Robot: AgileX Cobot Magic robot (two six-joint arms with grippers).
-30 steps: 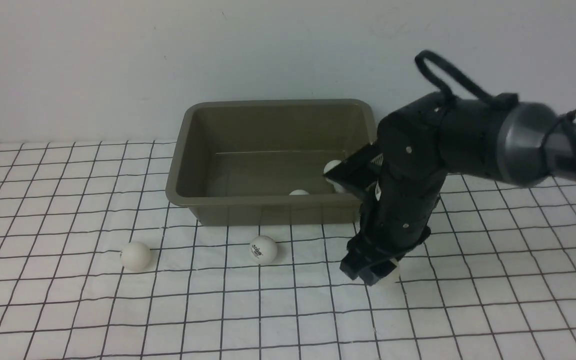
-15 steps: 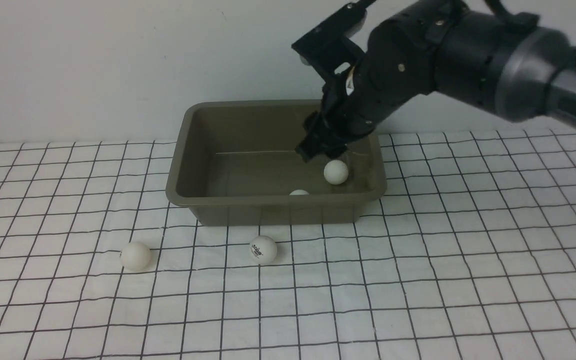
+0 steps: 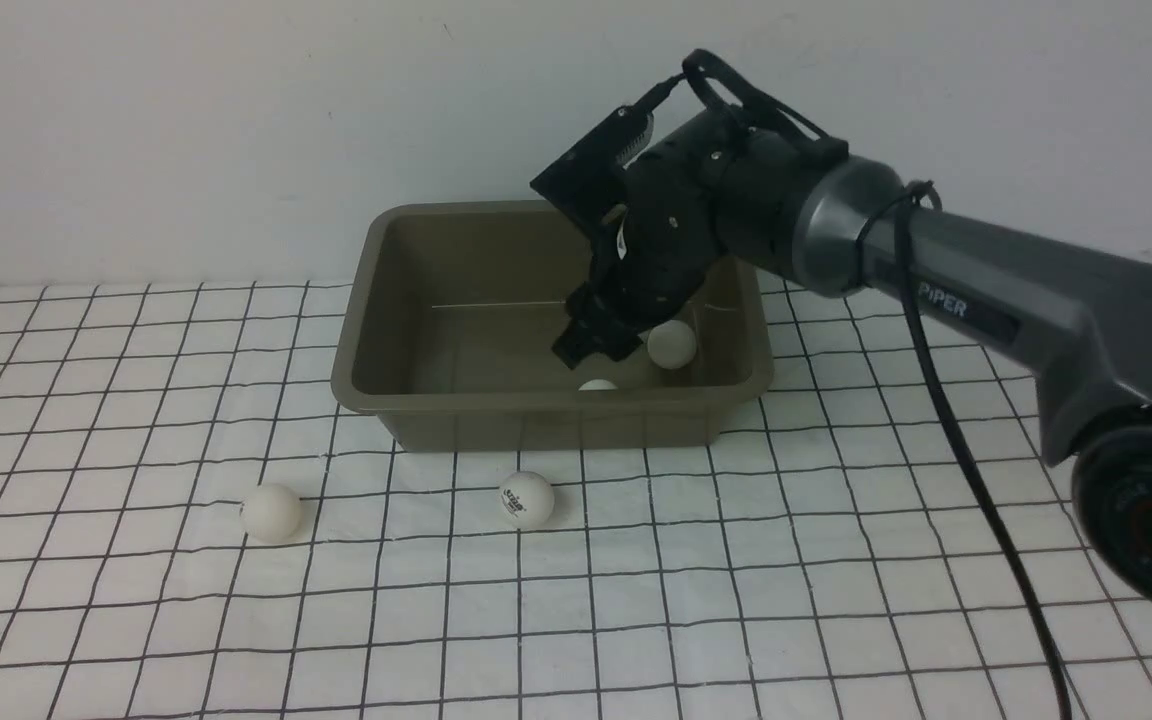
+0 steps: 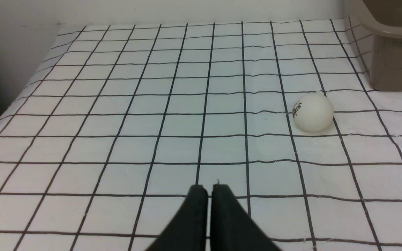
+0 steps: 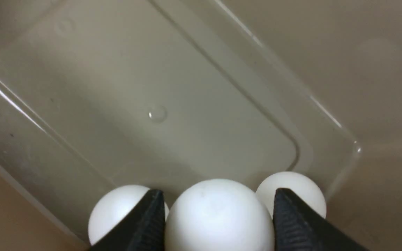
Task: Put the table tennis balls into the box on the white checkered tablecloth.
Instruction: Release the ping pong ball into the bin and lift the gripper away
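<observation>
The olive-grey box (image 3: 366, 300) stands on the white checkered tablecloth (image 3: 836, 600). My right gripper (image 3: 591, 348) reaches down inside it, shut on a table tennis ball (image 5: 218, 216) that fills the gap between its black fingers (image 5: 145, 223). Two more balls (image 5: 117, 212) (image 5: 300, 188) rest on the box floor just below, seen from the front as one ball (image 3: 672, 343) and another (image 3: 597, 384) peeking over the rim. Two balls (image 3: 271, 512) (image 3: 526, 498) lie on the cloth in front of the box. My left gripper (image 4: 208, 188) is shut and empty, low over the cloth, with a logo ball (image 4: 312, 112) ahead of it.
A plain white wall rises right behind the box. The right arm (image 3: 986, 300) and its cable slant across the right side of the cloth. In the left wrist view, a box corner (image 4: 389, 31) shows beyond the logo ball, and the cloth's far edge meets the wall.
My right gripper rose from the cloth to the right of the box with a ball, swung over the box, and now hangs lower inside it. The left gripper has not moved.
</observation>
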